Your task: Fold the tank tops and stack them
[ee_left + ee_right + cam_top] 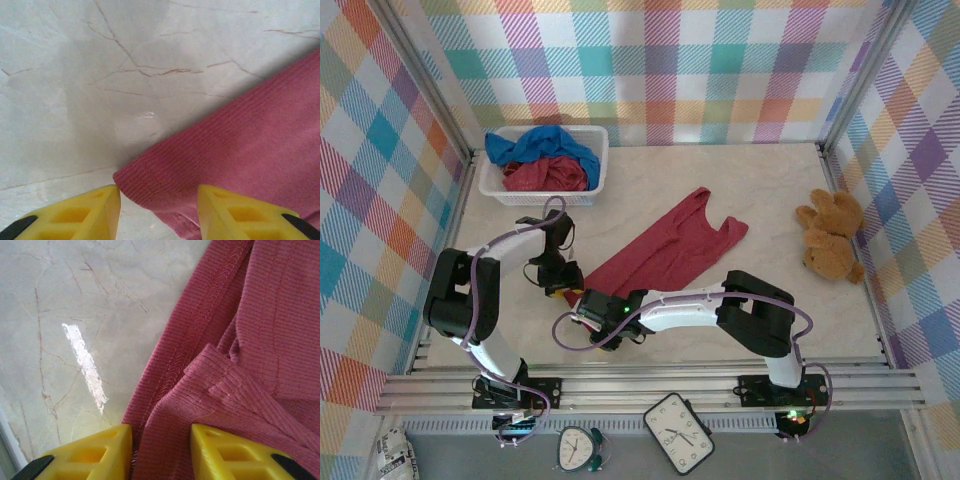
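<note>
Nothing is folded yet: one red top (670,245) lies spread mid-frame, two more tops (535,146) sit in the basket (535,197), the left tool (159,195) is open, and so is the right tool (161,435).

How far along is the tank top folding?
Done: nothing folded or stacked yet. In hand: one dark red top lies spread on the table, left gripper and right gripper open astride its near edge. Remaining: folding it, then the blue top and second red top in the basket.
</note>
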You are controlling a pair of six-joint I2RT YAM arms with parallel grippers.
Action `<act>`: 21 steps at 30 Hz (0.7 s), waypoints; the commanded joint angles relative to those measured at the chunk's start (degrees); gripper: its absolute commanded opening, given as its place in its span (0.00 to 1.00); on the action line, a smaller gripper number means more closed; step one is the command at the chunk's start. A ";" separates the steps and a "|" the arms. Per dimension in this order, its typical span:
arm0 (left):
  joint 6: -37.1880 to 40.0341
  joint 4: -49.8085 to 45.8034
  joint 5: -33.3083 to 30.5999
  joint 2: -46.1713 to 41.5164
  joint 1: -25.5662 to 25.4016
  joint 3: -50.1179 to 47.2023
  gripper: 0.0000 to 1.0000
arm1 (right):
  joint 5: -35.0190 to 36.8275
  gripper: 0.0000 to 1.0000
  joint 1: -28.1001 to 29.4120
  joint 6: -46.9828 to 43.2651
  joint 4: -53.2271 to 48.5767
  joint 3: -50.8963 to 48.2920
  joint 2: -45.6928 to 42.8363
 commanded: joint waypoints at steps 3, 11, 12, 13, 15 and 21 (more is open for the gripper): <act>0.88 -1.83 -3.32 2.00 -1.18 0.26 0.45 | -2.87 0.36 0.67 -0.78 -3.18 -1.76 0.62; -0.16 -0.41 -2.07 3.87 -3.51 0.54 0.30 | -3.60 0.26 0.64 -1.57 -3.08 -1.49 0.64; -0.13 -0.82 -2.36 3.56 -3.61 0.78 0.27 | -3.98 0.24 0.62 -1.62 -2.78 -1.66 0.33; 0.06 -1.48 -2.72 3.03 -3.70 1.10 0.22 | -4.33 0.21 0.63 -1.72 -2.45 -1.87 -0.12; 0.26 -2.73 -3.12 2.19 -3.87 1.40 0.14 | -5.28 0.16 0.63 -2.09 -1.58 -2.33 -1.02; -0.18 -6.26 -2.58 -1.18 -4.35 3.53 0.03 | -9.00 0.10 -0.42 -0.91 0.94 -3.88 -5.37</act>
